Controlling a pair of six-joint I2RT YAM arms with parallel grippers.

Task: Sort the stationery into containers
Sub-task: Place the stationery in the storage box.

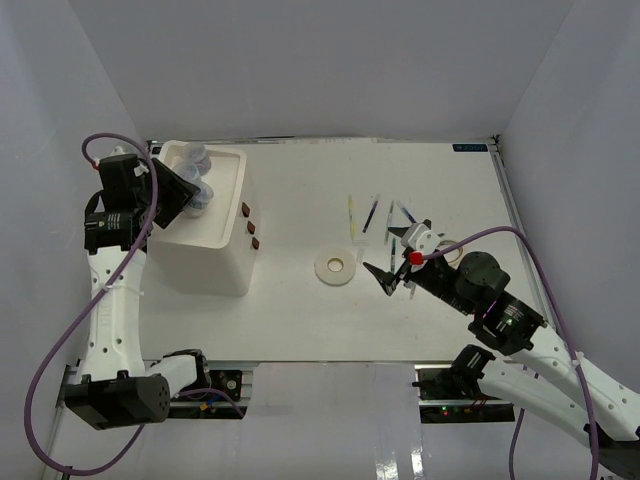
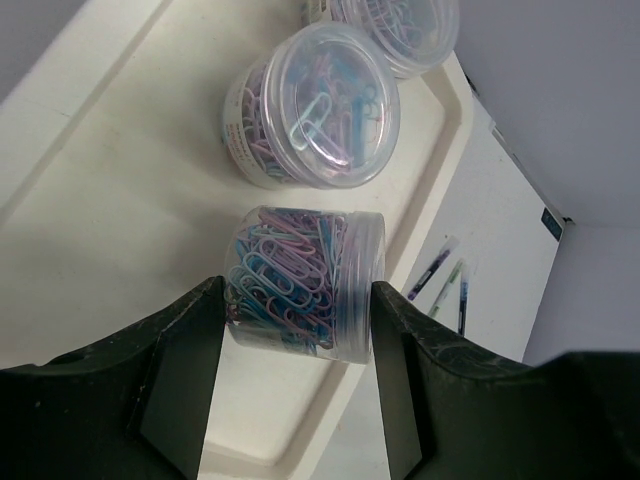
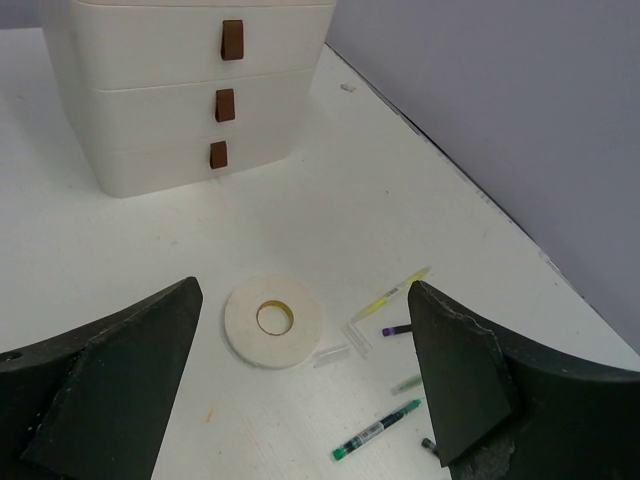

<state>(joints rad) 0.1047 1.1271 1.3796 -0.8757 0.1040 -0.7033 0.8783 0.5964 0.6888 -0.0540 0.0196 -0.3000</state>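
- Stationery at your 9 o'clock is the part nearest done. Two jars (image 2: 312,105) stand upright in the top tray (image 1: 238,175) of the white box unit (image 1: 212,262), toward its 12 o'clock end.
- Your left gripper (image 2: 297,300) is over that tray at a middling spread. Its fingers (image 2: 180,360) press on both ends of the third jar (image 2: 290,265), which lies on its side, full of coloured paper clips. You cannot tell whether this jar rests on the tray floor or hangs just above it. I would call it delivered but not yet let go.
- All the drawers (image 3: 200,100) look pushed in, with the brown knobs (image 3: 232,40) facing 3 o'clock in the top view. Nothing shows what they hold.
- At the table's centre the tape ring (image 1: 335,267) lies flat, well apart from the box and not yet sorted.
- At the ring's 1 o'clock the pens (image 1: 371,215) lie loose on the table, yellow, dark and green among them. None is in a container.
- Your right gripper (image 1: 390,255) hovers at the ring's 3 o'clock, just below the pens, with its jaws wide and nothing between them.
- By my reckoning the jars are close to finished. The ring and every pen are left for you, and a drawer probably has to be opened first.
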